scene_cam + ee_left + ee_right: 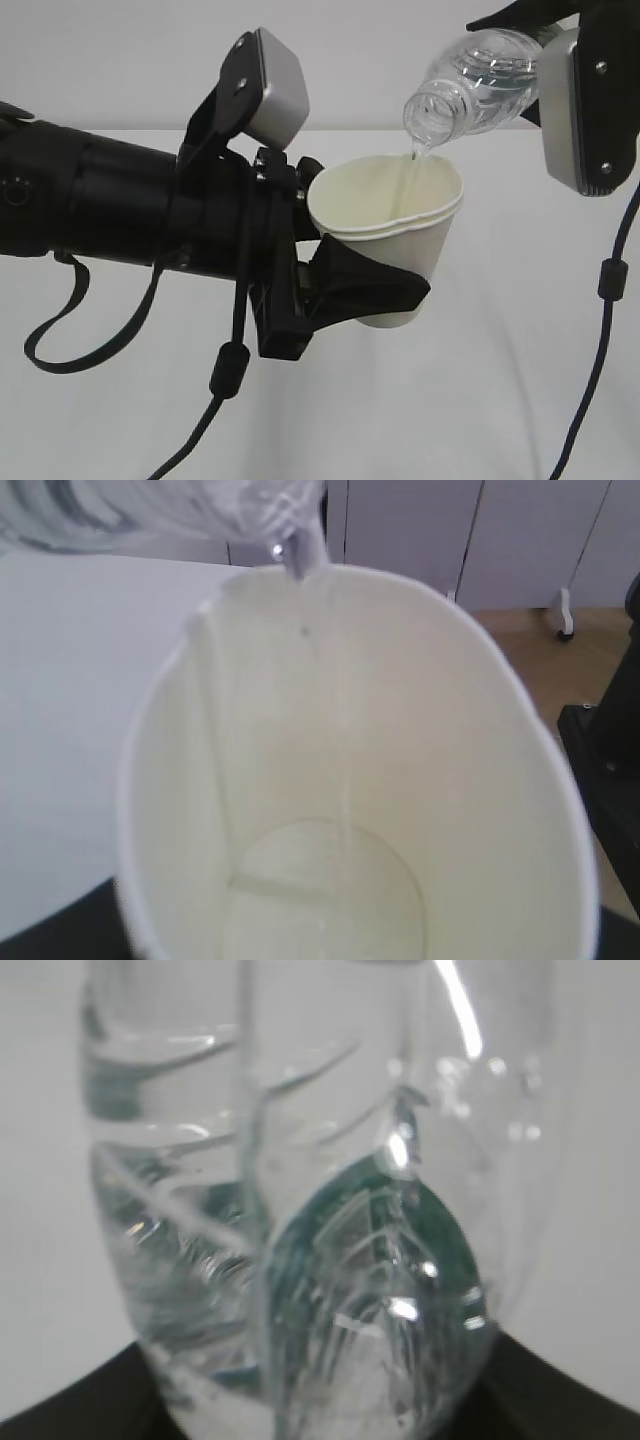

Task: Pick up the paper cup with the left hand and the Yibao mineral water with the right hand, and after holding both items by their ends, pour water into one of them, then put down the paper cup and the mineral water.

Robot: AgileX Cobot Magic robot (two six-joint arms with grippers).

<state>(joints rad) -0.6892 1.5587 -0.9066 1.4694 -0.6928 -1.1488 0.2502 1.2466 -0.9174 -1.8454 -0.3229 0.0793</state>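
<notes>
Pouring water [415, 165] reaches paper cup [330, 780]; exterior shows Yibao mineral water [480, 85] tilted

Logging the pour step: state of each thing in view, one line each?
paper cup: held off the table, clamped between the left hand's fingers, tilted, a little water at the bottom.
Yibao mineral water: uncapped, tipped mouth-down over the cup rim, held by the right hand.
water: thin stream running from bottle mouth into the cup.

Bright, even light — wrist views blurred, glare on plastic.
</notes>
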